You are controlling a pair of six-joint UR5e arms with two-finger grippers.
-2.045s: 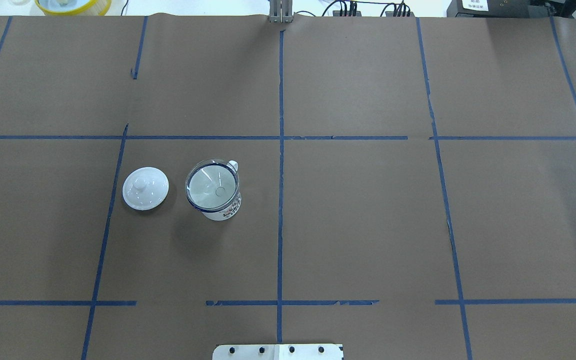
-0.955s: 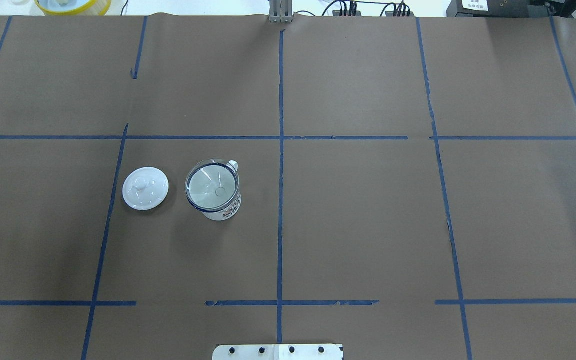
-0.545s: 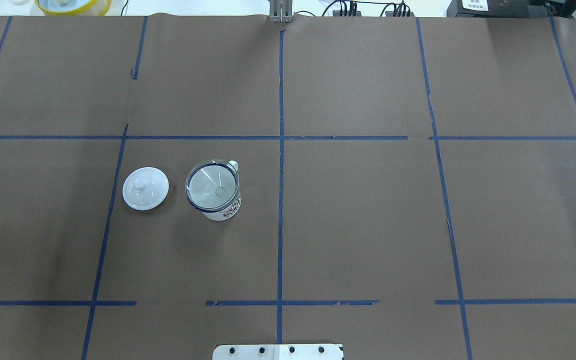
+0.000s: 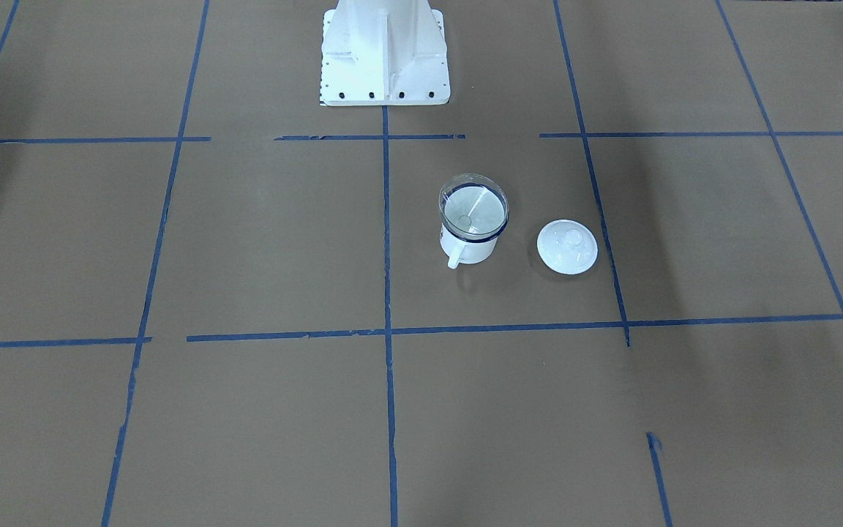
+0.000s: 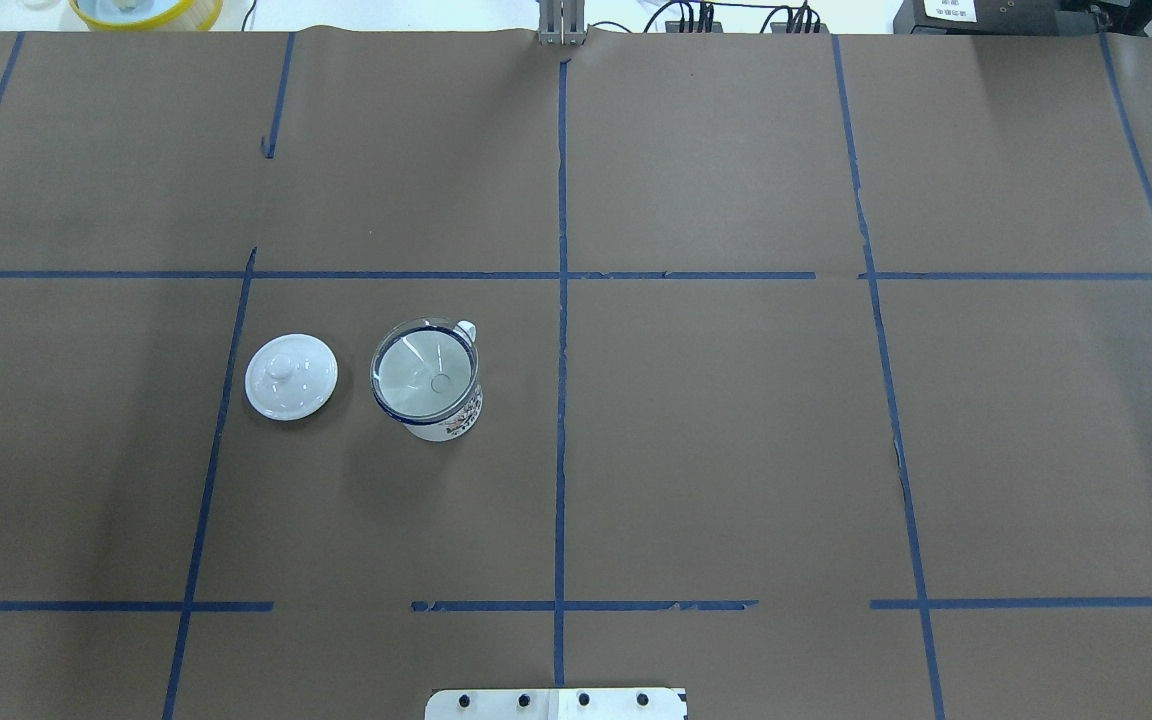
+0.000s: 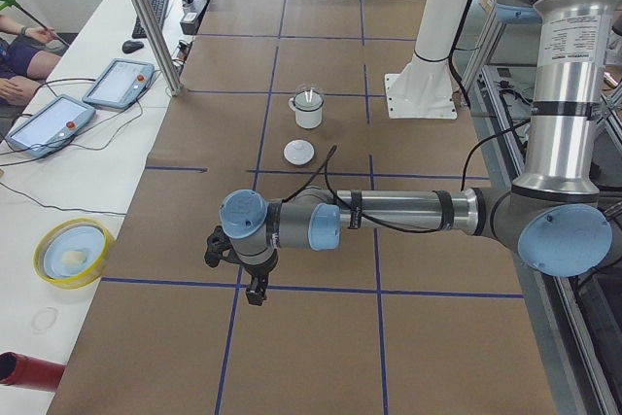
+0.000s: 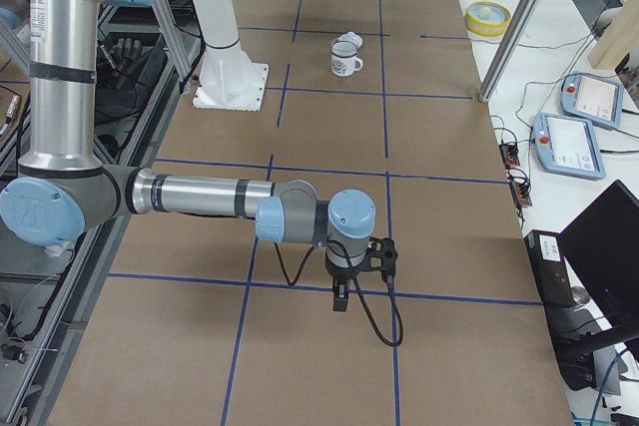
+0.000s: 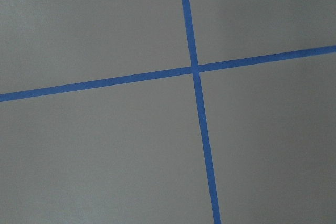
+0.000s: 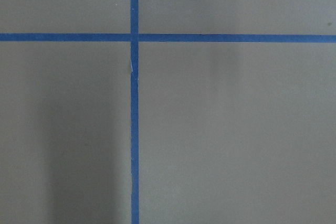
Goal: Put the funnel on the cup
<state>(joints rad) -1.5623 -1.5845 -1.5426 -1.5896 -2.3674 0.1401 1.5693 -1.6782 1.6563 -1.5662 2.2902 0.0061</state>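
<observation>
Brown paper crossed with blue tape covers the table (image 5: 736,450). Far left, the left gripper (image 6: 255,294) hangs low over bare paper, and it's open. Next comes the white lid (image 5: 291,377), then the cup (image 5: 454,425) just beside it, with the funnel (image 5: 414,380) seated in its mouth, rim on rim. The funnel looks like light, thin, slick plastic, so I'd pinch the rim edge gently. Far right is the right gripper (image 7: 340,302), and its fingers are just as open.

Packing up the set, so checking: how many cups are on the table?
1. The cup stands just left of the centre tape line in the overhead view, funnel seated on it, lid beside it. Nothing in view could hide another.
</observation>
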